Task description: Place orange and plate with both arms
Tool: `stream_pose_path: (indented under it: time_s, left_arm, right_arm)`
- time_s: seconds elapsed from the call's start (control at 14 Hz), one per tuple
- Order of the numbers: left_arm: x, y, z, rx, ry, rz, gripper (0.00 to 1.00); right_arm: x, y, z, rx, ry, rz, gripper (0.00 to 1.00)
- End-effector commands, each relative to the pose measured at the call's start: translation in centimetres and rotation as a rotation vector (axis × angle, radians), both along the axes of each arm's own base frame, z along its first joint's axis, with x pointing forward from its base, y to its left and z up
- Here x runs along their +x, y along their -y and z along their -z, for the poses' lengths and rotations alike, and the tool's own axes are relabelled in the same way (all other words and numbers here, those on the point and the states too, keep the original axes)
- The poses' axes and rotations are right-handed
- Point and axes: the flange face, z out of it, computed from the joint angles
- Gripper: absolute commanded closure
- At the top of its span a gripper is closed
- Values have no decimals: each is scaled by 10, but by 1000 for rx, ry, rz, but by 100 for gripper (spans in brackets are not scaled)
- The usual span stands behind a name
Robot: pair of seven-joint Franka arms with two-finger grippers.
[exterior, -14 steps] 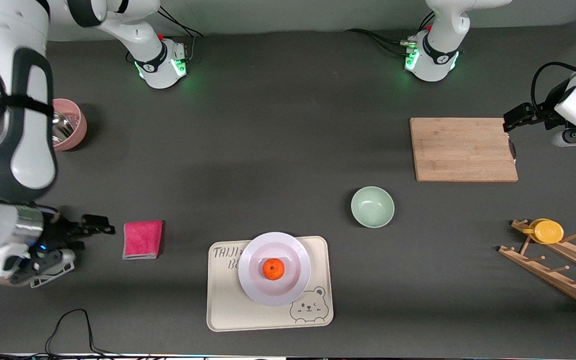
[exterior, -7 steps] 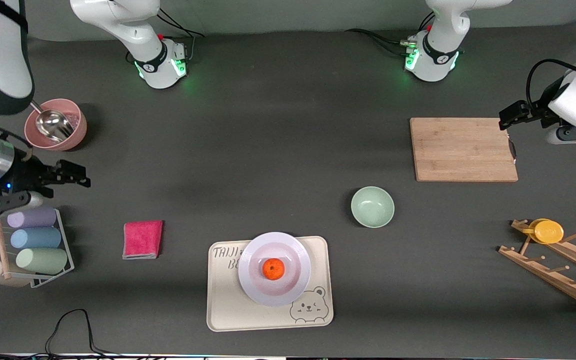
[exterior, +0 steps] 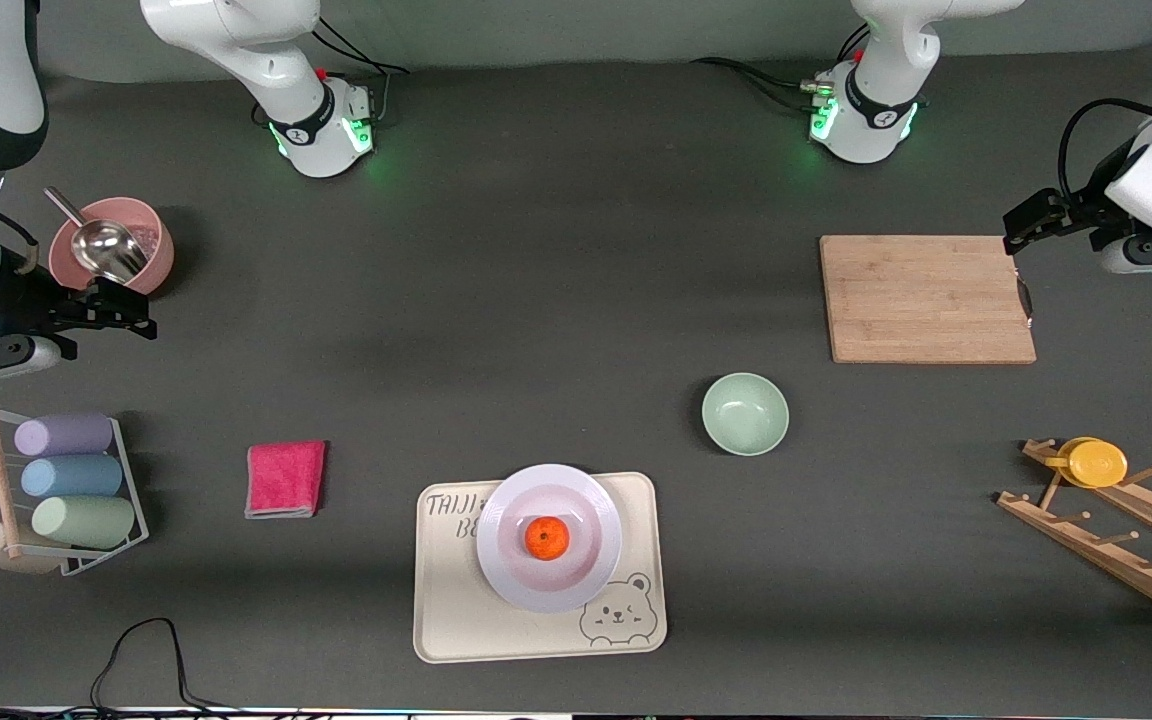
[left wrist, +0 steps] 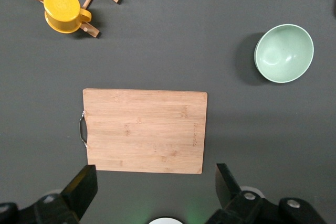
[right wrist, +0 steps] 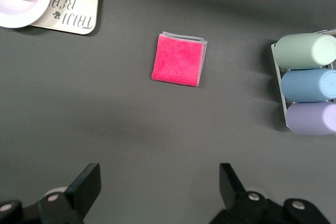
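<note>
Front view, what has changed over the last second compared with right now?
The right end effector, open and empty, pulled back from beside the pink cloth toward the robots' bases, uncovering the cup rack. The left end effector, open, shifted slightly at the cutting board edge. The orange, plate and tray stayed put.
</note>
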Motion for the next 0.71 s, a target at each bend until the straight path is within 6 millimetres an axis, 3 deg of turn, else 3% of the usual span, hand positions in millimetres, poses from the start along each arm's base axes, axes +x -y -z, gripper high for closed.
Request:
stream_pose_path:
  time_s: [0.0,0.64]
  left_arm:
    - [-5,-5,-8,11,13,-7,0]
    - [-3,-20,-23,10,29,-31,0]
  right_arm:
    - [-3,5,-7,-27,-4,64,0]
    - [-4,6,-11,-56,-11,86,0]
